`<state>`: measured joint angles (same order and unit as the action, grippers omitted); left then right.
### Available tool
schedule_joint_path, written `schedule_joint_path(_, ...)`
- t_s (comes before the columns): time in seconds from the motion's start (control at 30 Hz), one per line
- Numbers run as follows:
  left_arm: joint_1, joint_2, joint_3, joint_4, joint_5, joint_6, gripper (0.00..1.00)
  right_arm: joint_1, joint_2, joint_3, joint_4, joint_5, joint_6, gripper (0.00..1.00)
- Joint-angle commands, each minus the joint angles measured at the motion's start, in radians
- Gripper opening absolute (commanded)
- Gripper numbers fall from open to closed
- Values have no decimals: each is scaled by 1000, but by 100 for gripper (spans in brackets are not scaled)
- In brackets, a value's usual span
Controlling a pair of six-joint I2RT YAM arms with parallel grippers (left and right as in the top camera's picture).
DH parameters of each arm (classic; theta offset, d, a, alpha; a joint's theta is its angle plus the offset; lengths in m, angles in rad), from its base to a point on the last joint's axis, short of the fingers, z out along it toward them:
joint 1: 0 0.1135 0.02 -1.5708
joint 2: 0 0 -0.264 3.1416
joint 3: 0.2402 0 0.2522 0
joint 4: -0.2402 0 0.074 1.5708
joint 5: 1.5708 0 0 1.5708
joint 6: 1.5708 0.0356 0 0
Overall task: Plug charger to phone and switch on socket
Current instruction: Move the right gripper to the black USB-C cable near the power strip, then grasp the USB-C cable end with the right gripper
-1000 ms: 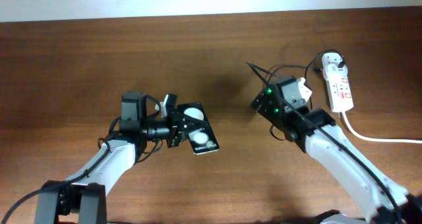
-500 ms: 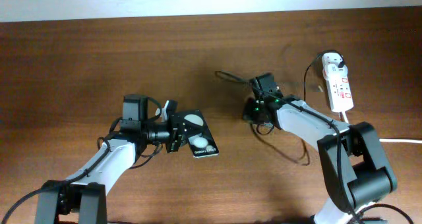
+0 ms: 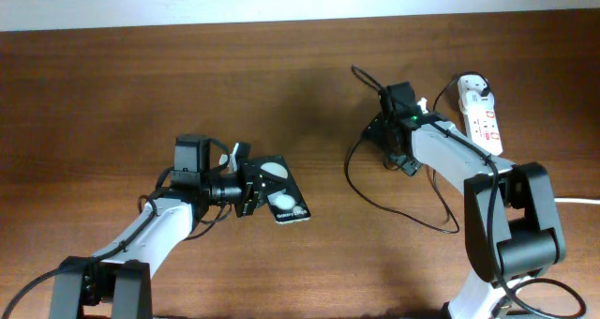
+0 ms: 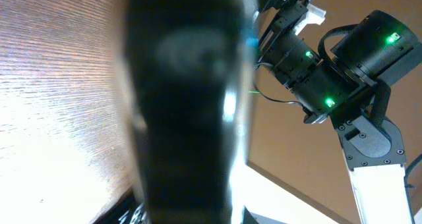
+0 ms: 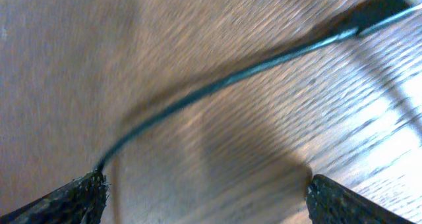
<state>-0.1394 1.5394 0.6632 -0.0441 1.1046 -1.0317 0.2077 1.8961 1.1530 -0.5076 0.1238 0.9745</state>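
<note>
My left gripper [image 3: 255, 188] is shut on the phone [image 3: 282, 193], a black slab with two white round spots, holding it by its left edge well above the table. In the left wrist view the phone [image 4: 184, 105] is a dark blur filling the middle. The charger cable [image 3: 361, 183] loops over the table below my right gripper [image 3: 386, 113]. In the right wrist view the fingers [image 5: 204, 184] are wide apart, and the cable [image 5: 217, 82] runs across between them, close to the left finger. The white socket strip [image 3: 480, 122] lies at the far right.
A black adapter [image 3: 473, 84] sits in the top of the strip. The thick white cord [image 3: 534, 197] runs off to the right edge. My right arm [image 4: 343, 72] shows in the left wrist view, at the upper right.
My right gripper swung down and left, then back right toward the strip, and the cable now lies in a larger loop below it. The left gripper and phone have barely moved.
</note>
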Motion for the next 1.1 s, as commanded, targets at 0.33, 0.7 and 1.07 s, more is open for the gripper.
schedule_joint_path(0.33,-4,-1,18,5,13,16,0,-56,187,0,210,-51,26,43)
schedule_joint_path(0.7,-4,-1,18,5,12,16,1,-3,156,58,-53,-323,-645,35)
schedule_joint_path(1.07,-4,-1,18,5,-32,16,2,81,172,526,-427,-72,-434,64)
